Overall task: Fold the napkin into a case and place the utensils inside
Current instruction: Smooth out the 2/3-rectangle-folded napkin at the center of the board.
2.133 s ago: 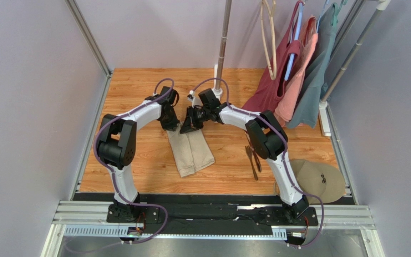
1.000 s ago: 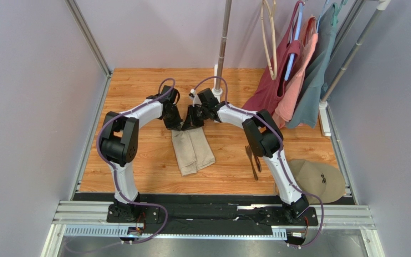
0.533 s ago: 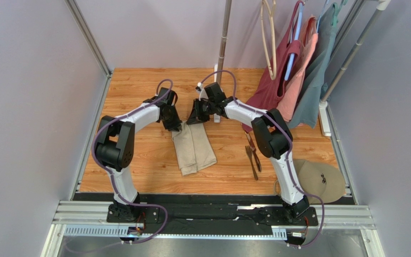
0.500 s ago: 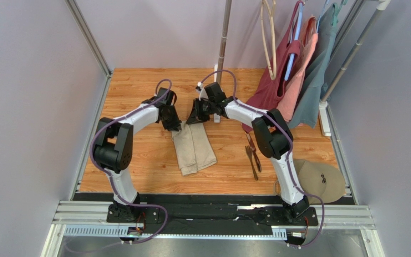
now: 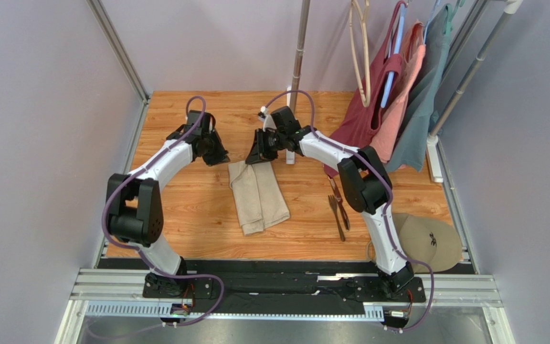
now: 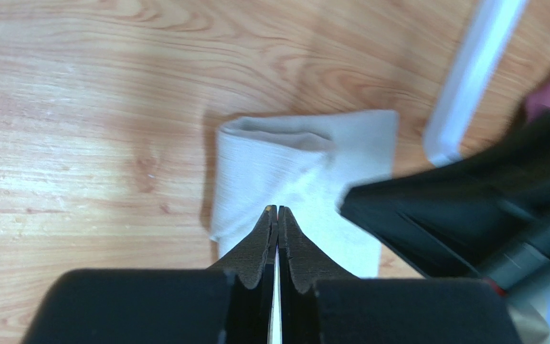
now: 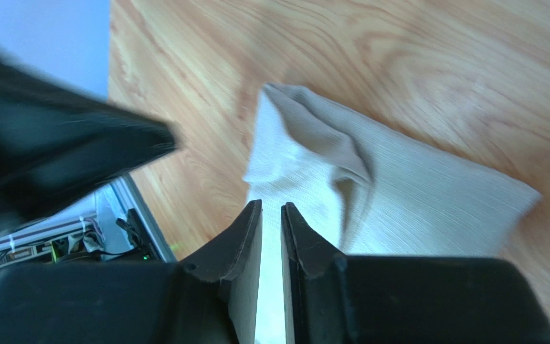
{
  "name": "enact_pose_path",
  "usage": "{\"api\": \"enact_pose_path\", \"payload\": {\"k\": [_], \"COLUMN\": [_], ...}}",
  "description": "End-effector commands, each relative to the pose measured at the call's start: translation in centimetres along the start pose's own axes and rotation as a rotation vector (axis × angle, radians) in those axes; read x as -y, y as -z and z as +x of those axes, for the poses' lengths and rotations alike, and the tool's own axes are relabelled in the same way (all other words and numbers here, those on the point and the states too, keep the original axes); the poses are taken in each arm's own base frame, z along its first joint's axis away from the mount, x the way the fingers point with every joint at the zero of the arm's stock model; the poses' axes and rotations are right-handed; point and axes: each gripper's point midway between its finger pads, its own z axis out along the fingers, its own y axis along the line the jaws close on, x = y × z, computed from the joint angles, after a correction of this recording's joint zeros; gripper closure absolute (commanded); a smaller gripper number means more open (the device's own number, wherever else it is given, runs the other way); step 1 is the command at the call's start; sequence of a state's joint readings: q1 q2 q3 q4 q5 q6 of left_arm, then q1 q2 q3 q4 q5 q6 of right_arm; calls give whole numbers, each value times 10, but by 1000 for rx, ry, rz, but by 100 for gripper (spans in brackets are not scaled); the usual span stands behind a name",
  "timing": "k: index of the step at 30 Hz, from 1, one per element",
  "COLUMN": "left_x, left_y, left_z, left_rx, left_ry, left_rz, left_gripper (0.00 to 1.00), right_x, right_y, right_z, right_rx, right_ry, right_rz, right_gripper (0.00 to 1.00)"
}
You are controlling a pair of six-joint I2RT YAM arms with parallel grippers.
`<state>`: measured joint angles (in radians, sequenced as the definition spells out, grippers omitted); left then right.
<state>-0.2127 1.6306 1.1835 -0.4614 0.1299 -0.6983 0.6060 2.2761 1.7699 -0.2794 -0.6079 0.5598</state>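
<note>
The napkin (image 5: 258,195) lies folded into a narrow oblong at the centre of the wooden table (image 5: 184,222). Its far end sits between the two grippers. In the wrist views that end shows a puffed, loose fold, and whether it gapes as a pocket is hard to tell.

The left gripper (image 5: 217,156), upper left of the cloth, has its jaws pressed together on nothing. The right gripper (image 5: 254,154), just above the cloth's far edge, has its jaws narrowly parted and empty. Neither gripper touches the fabric.

The utensils (image 5: 338,208) lie right of centre, partly hidden by the right arm. Only a fork is clear, and the number of pieces cannot be counted.
</note>
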Motion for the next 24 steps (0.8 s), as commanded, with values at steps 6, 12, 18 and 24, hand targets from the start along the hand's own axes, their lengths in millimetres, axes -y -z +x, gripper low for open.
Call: {"api": "enact_pose_path", "payload": {"k": [6, 12, 18, 24], "left_x": [-17, -18, -20, -14], "left_y": [-45, -54, -56, -63], "left_z": [29, 40, 42, 47], "left_rx": [-137, -157, -153, -176], "left_ry": [95, 124, 132, 133], "left_rz": [-17, 0, -11, 11], "left_gripper": [97, 98, 98, 98], "right_x": [-51, -34, -5, 24], "right_y": [-25, -36, -30, -30], "right_z": [-14, -11, -13, -14], "right_rx": [3, -4, 11, 6], "right_ry": [68, 34, 9, -4], "right_rz": [-118, -88, -34, -3], "right_gripper": [82, 89, 93, 95]}}
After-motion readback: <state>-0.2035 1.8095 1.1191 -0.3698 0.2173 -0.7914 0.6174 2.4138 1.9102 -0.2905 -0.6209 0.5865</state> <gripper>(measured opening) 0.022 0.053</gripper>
